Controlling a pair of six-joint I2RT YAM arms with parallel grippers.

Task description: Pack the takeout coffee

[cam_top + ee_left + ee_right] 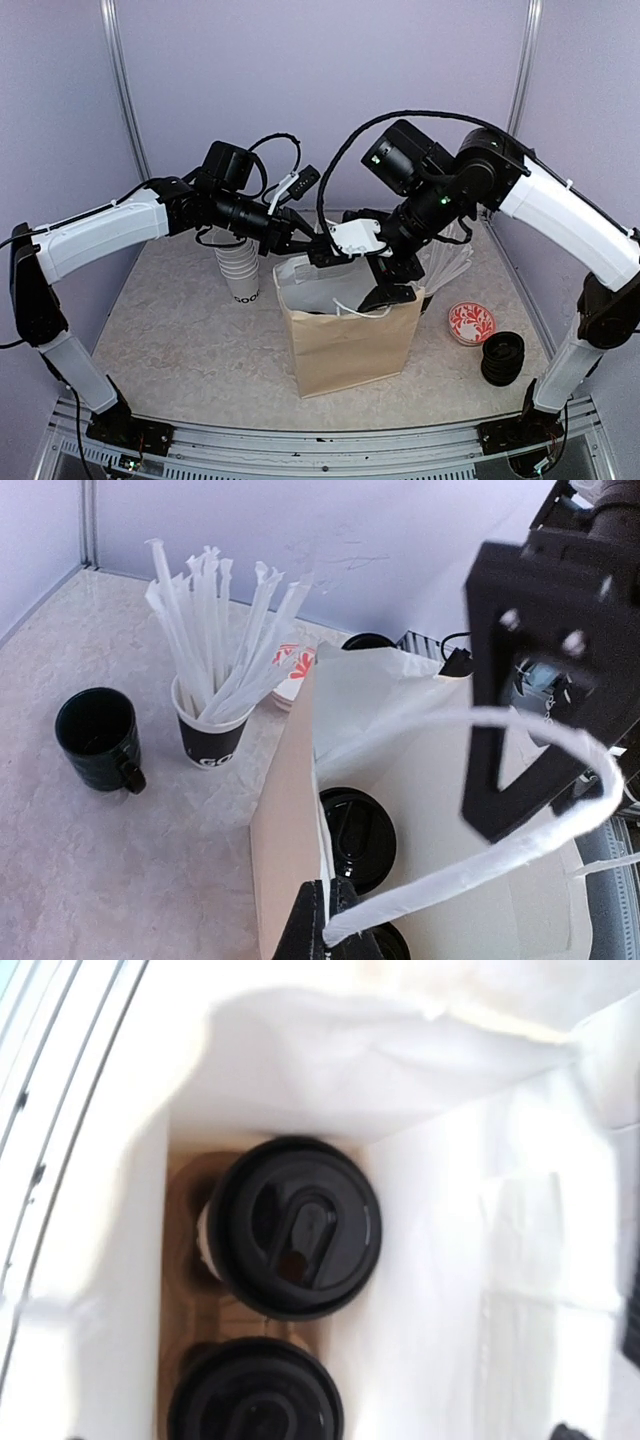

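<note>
Overhead, the left jaws clench the rim of the paper bag [345, 350]; the right jaws hang released over its mouth. Left wrist: the handle [480, 865] arcs close by the right jaws. Right wrist: both takeout coffees [295, 1225] sit inside; rising straight up likely avoids snagging.

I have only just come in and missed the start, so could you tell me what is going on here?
Both takeout coffees already sit in their cardboard tray down inside the paper bag, black lids on. The left pincer is shut on the bag's far rim, by the root of its white handle. The right pincer hangs wide open over the bag's mouth, holding nothing.
</note>
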